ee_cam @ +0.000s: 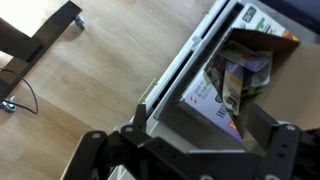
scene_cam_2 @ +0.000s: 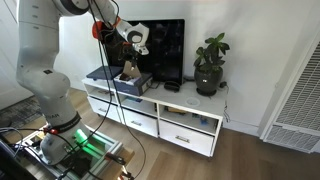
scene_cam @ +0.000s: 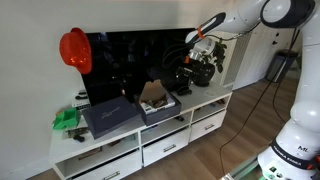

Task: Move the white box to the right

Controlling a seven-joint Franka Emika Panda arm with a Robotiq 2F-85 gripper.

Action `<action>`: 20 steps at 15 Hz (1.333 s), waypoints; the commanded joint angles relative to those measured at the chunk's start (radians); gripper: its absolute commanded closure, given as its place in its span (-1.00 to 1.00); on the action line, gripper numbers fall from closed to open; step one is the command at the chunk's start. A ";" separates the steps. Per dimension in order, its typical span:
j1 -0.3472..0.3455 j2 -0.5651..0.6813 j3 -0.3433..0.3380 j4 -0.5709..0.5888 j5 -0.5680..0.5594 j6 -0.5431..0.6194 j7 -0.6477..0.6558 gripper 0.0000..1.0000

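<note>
1. Here, in the wrist view, the gripper (ee_cam: 188,145) is spread wide. Its dark fingers (ee_cam: 92,150) stand at the two sides of the picture with nothing between them.
2. Below it is the white box (ee_cam: 235,80), apart from the fingers. Its brown flaps are open and small printed packets show inside.
3. In both exterior views the gripper (scene_cam_2: 135,38) hangs above the white box (scene_cam: 155,100) without touching it.
4. The box sits on top of a white cabinet (scene_cam: 208,98) with drawers, just beside a flat dark navy box (scene_cam: 110,115).
5. A green object (scene_cam: 66,118) lies near the cabinet's end, beyond the dark box.
6. Behind the boxes stands a black TV (scene_cam: 130,60), with a red helmet (scene_cam: 74,48) at its upper corner.
7. A potted plant (scene_cam_2: 210,62) stands next to the screen.
8. Wood floor (ee_cam: 80,80) lies in front of the cabinet.
</note>
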 commanded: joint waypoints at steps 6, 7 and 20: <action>0.048 0.258 0.012 0.206 0.084 0.290 0.384 -1.00; 0.057 0.274 0.010 0.227 0.080 0.299 0.447 -1.00; 0.012 0.382 0.105 0.298 0.148 0.383 0.450 -1.00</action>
